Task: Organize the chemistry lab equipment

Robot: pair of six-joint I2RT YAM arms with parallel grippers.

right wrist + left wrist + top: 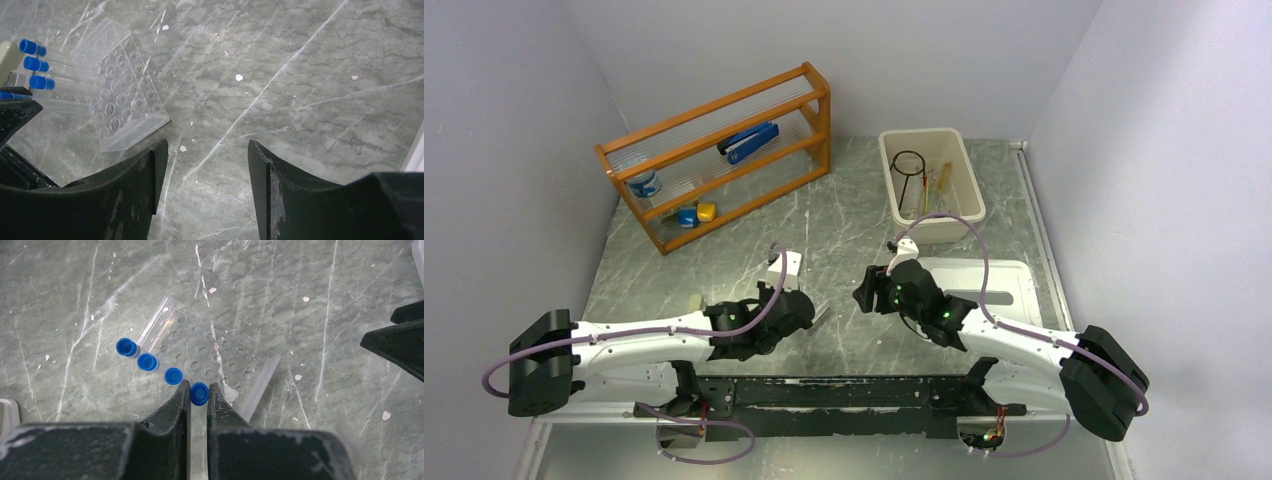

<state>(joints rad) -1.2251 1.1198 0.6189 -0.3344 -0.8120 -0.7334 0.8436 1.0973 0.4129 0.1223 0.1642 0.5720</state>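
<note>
The left tool (199, 399) is pinched shut on a blue-capped tube (55, 104) at its cap end. The tube's long axis runs straight ahead from the tool into the clear plastic tube rack (210, 352), beside three tubes (147, 361) already seated. The rack lies on the flat marbled desk (325, 300). The right tool (206, 145) hangs partly open and empty near the rack's far side, so I judge the room tight.

tubes (173, 376) clear, blue-capped | tube rack (210, 352) clear | table (325, 290) grey-green, white-veined

Ahead of the right gripper (206, 147) the table (300, 100) lies bare; the rack (125, 95) and tubes (36, 64) block its left.
</note>
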